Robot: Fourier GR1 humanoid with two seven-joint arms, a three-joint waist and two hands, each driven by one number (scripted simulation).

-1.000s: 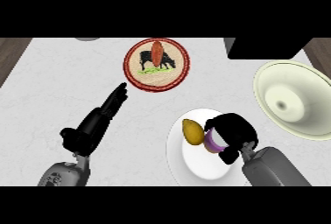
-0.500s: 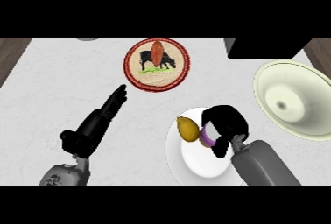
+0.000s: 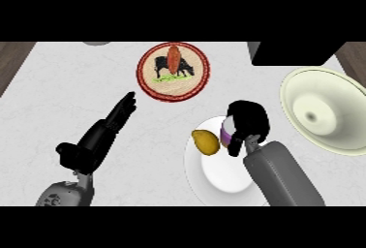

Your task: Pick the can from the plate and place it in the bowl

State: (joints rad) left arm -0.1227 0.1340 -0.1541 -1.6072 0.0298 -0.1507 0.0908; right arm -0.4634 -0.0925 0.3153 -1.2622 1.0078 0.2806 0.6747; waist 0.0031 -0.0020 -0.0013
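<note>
So the right hand (image 3: 247,122) is wrapped around the can (image 3: 226,137), right over the top edge of the white plate (image 3: 221,181), next to a yellow fruit (image 3: 206,142). The bowl (image 3: 325,110) sits off to the right. Left hand (image 3: 107,130) is held on edge above the desk (image 3: 50,97), fingers stretched out.

No words, numbers or brand marks can be read anywhere. The round mat (image 3: 173,71) with the red rim carries only a picture, a black animal on green, with a red longish object lying on it. The can (image 3: 226,136) shows a purple band, with no lettering I can make out.
</note>
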